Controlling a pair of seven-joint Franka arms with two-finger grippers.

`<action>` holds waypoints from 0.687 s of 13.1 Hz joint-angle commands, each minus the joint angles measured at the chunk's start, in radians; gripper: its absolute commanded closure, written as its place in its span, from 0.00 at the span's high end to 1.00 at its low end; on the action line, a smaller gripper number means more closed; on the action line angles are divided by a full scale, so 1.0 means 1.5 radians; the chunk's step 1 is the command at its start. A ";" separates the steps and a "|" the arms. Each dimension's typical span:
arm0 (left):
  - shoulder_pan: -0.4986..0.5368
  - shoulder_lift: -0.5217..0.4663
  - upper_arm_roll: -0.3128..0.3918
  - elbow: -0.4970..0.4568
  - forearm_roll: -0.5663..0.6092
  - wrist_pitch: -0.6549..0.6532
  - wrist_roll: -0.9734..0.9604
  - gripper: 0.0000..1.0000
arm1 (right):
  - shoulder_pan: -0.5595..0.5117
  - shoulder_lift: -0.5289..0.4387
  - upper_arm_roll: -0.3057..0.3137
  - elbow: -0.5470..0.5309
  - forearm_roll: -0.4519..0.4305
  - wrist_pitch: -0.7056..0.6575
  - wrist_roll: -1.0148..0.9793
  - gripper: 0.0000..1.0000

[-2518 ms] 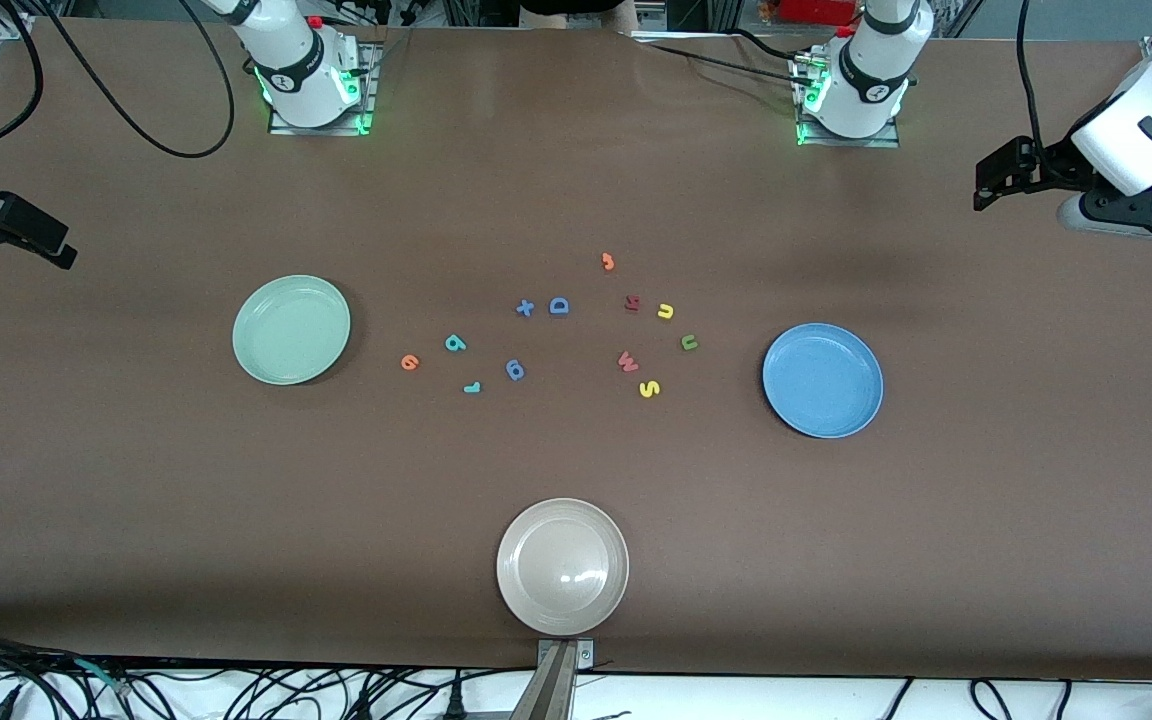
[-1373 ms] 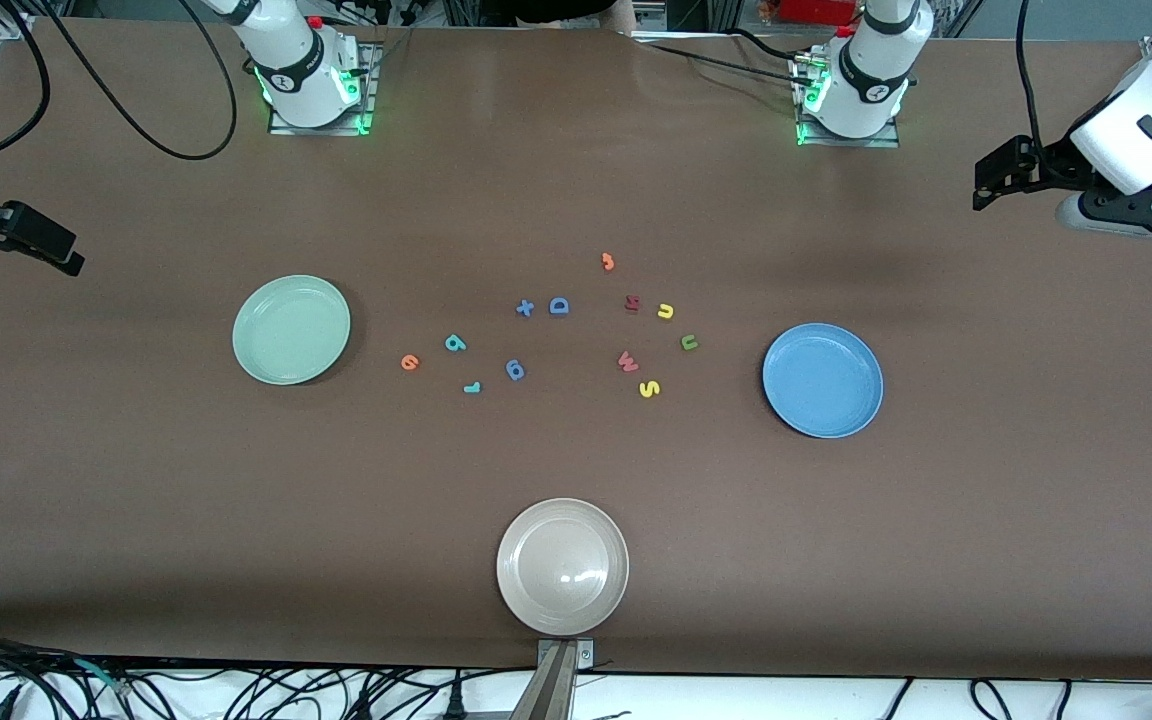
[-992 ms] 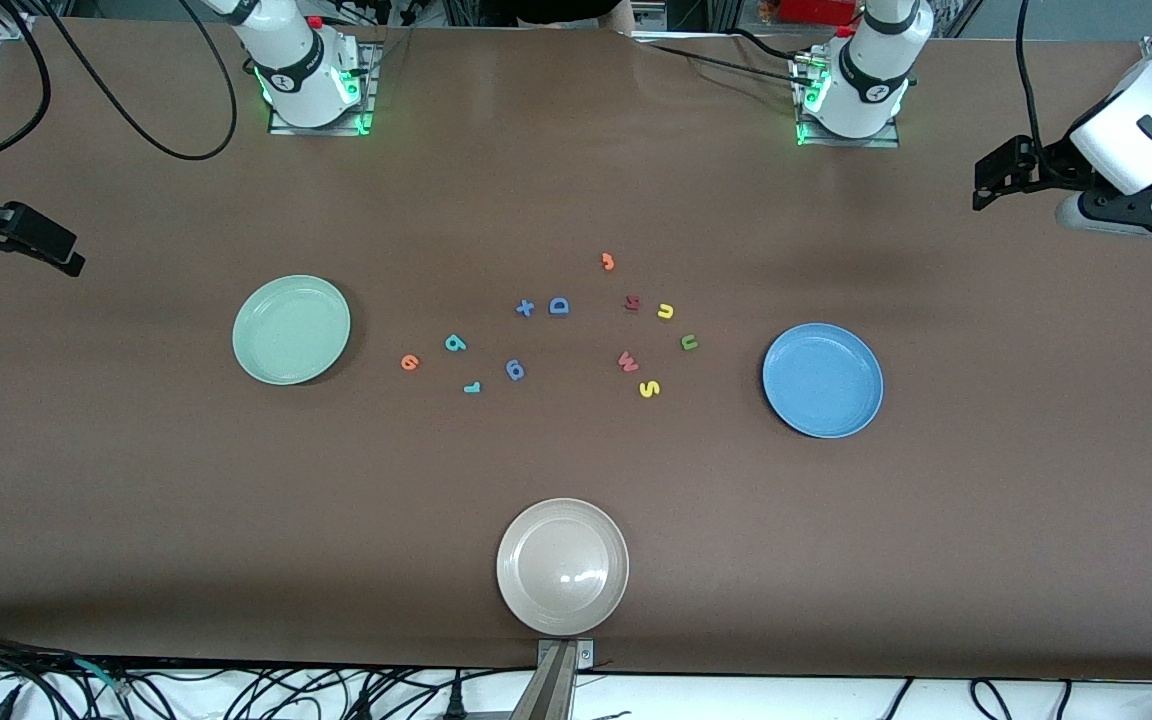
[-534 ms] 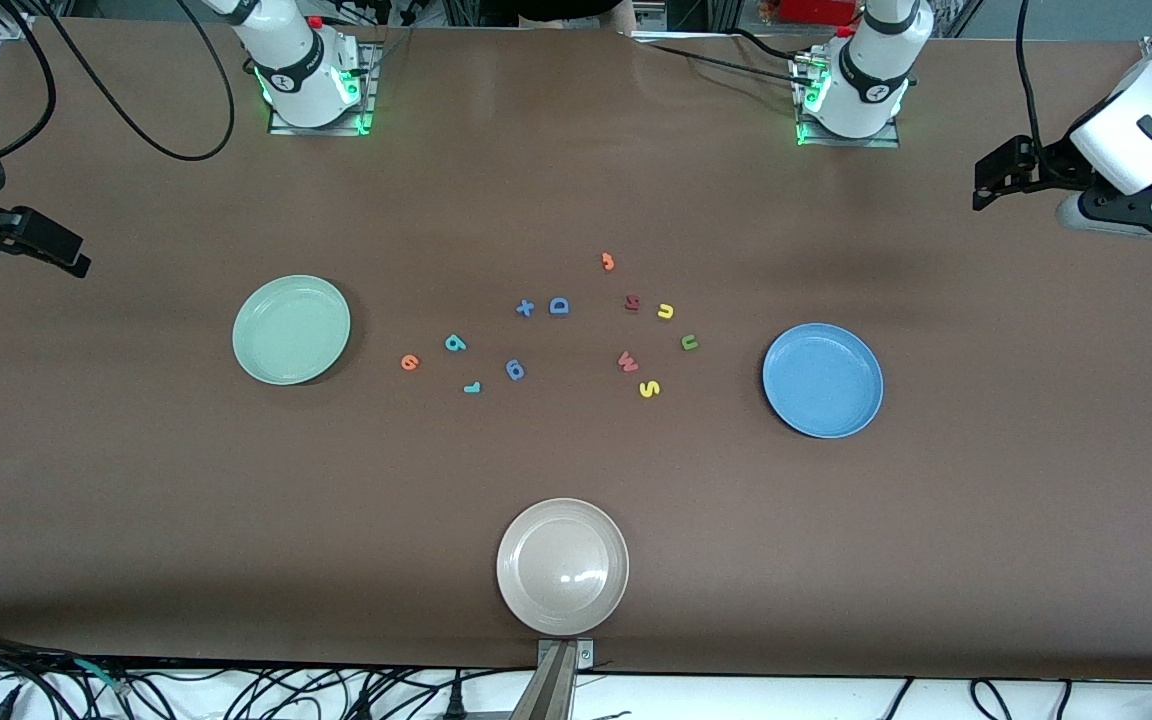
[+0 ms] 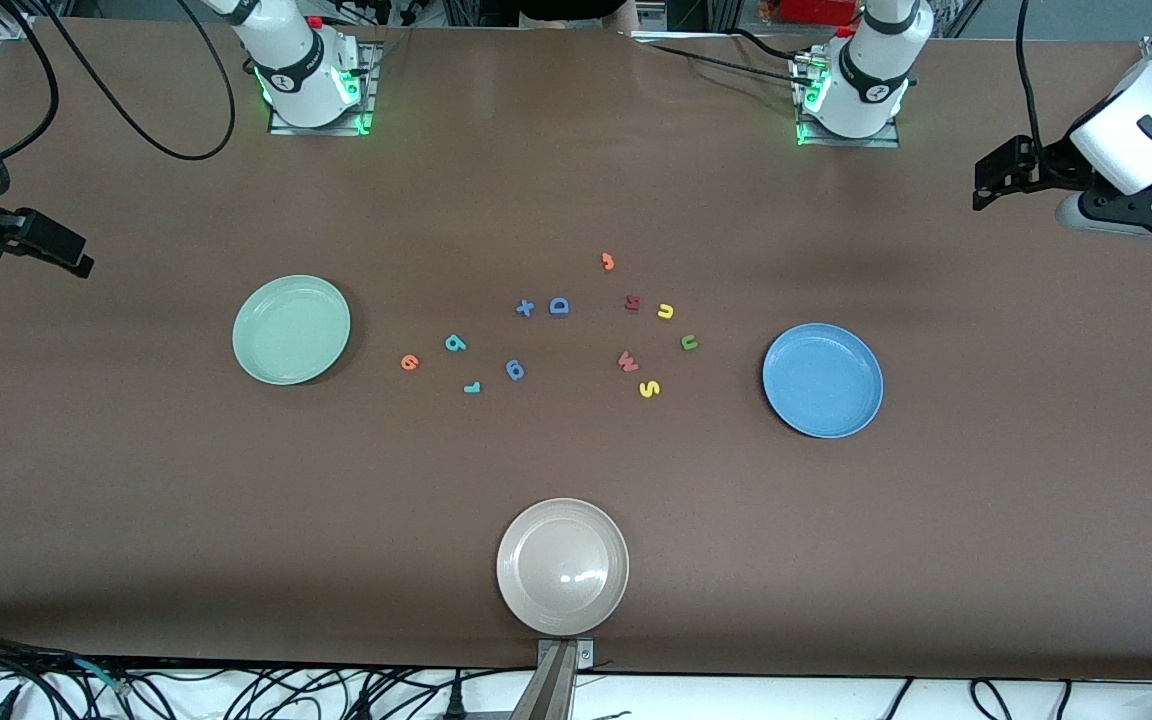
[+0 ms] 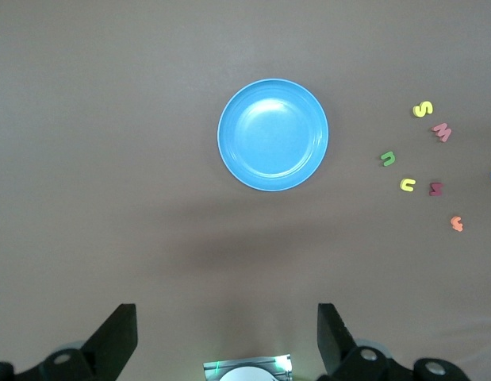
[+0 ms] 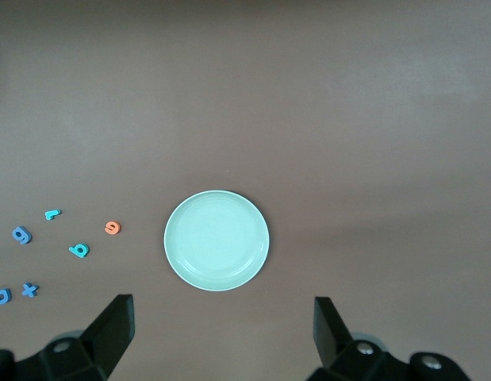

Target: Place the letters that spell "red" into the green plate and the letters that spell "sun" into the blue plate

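Both end effectors are hovering spread open, right end effector [image 5: 46, 250] probably nearer the orange "e" [image 5: 410, 362], left end effector [image 5: 996, 180] nearer the yellow "s" [image 5: 648, 389].

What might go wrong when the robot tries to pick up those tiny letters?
It might take a look-alike: the dark red N lies right beside the yellow u, and the red W beside the yellow s. The blue 6-like piece sits close to the teal r and teal A. The letters are tiny and flat, so a tool may pinch badly or nudge a neighbour.
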 commanded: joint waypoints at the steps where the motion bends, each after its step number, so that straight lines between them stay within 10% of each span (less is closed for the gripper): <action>1: 0.006 0.004 -0.003 0.012 -0.008 -0.011 0.017 1.00 | 0.002 -0.008 -0.004 -0.008 0.004 0.006 0.008 1.00; 9: 0.006 0.004 -0.003 0.012 -0.008 -0.011 0.017 1.00 | 0.002 -0.003 -0.006 -0.020 0.002 0.016 0.008 1.00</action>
